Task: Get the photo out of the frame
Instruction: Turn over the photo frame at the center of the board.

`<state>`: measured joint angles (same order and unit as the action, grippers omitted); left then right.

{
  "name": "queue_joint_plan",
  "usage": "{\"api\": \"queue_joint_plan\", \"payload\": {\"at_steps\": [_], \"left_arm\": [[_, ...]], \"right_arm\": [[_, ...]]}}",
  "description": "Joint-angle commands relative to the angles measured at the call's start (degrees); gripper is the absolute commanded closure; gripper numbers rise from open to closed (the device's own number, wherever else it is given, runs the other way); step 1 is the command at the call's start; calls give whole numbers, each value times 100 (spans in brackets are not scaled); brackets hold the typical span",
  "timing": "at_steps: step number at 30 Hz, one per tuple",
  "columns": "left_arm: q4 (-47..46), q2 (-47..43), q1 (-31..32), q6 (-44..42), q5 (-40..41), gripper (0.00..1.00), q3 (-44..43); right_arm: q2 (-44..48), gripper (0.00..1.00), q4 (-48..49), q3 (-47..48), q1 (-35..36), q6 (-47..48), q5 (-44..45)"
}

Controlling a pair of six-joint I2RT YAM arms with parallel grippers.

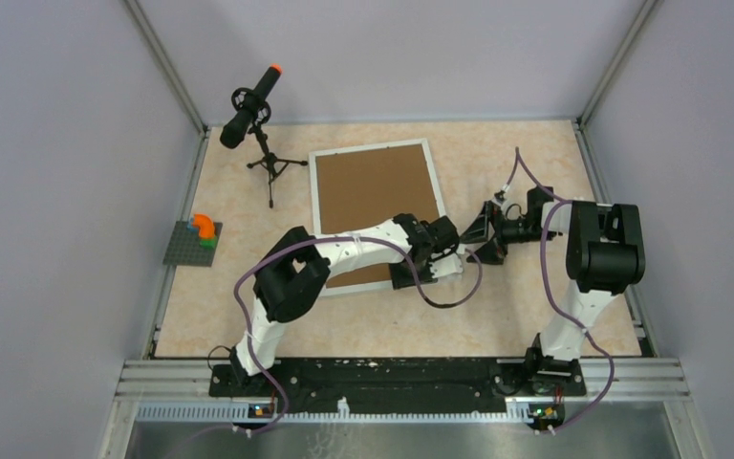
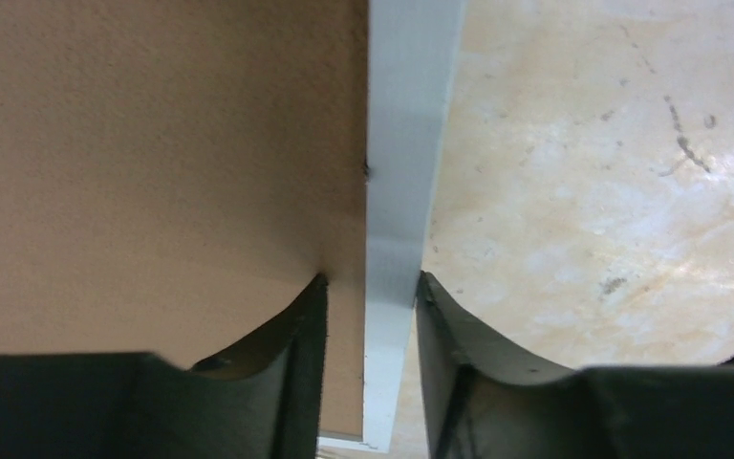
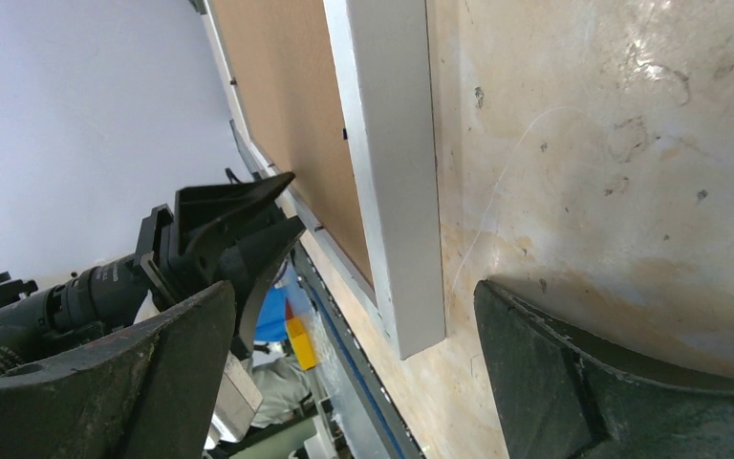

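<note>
Can't find the photo anywhere. Only getting the back of the frame (image 1: pixel 373 196), lying flat mid-table with the brown backing board (image 2: pixel 153 143) facing up, so no view of the underside at all. Also losing the frame's near right corner in the top view, buried under the left arm (image 1: pixel 344 251).

Catching the left gripper (image 2: pixel 373 287) only as two dark fingertips in its own camera. Straddling the white border: one tip over the board, the other on the table side, right up against the border's outer edge. Partly spread, with a strip of board showing beside the inner finger, so not calling that a pinch. Can't tell whether either tip actually presses down.

Seeing the right gripper (image 3: pixel 356 296) spread wide, holding nothing, sitting near the frame's right edge by that same corner. Cut off at the bottom of both wrist views, so no look at the finger bases.

Surface: beige marble-look table (image 1: pixel 497 316), scuffed and blotchy up close, shiny in patches.

Room: plain pale lilac-grey walls on three sides, metal posts in the far corners, black rail along the near edge. Far left, spotting a black telescope (image 1: pixel 247 107) with an orange tip on a small tripod. Near the left edge, a grey baseplate (image 1: pixel 180 247) with a few coloured bricks (image 1: pixel 205 228), too small to sort out.
</note>
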<state>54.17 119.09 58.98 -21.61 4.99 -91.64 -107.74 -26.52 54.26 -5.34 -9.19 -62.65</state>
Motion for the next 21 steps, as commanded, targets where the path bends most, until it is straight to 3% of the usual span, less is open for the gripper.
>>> {"api": "queue_joint_plan", "payload": {"at_steps": [1,5,6,10,15,21], "left_arm": [[34,108,21,244,-375,67,66],[323,158,10,206,-461,97,-683],[391,146,-3,194,-553,100,-885],[676,69,-68,92,-830,100,-1581],[770,-133,-107,-84,-924,100,-1743],[683,-141,-115,-154,-976,100,-1764]], "right_arm": [[7,6,155,-113,33,245,677],[-19,6,81,-105,33,322,692],[-46,6,46,-89,33,371,705],[-328,6,-333,95,33,746,738],[-693,6,-773,293,33,1250,642],[-792,15,-743,354,241,1156,-327]]}}
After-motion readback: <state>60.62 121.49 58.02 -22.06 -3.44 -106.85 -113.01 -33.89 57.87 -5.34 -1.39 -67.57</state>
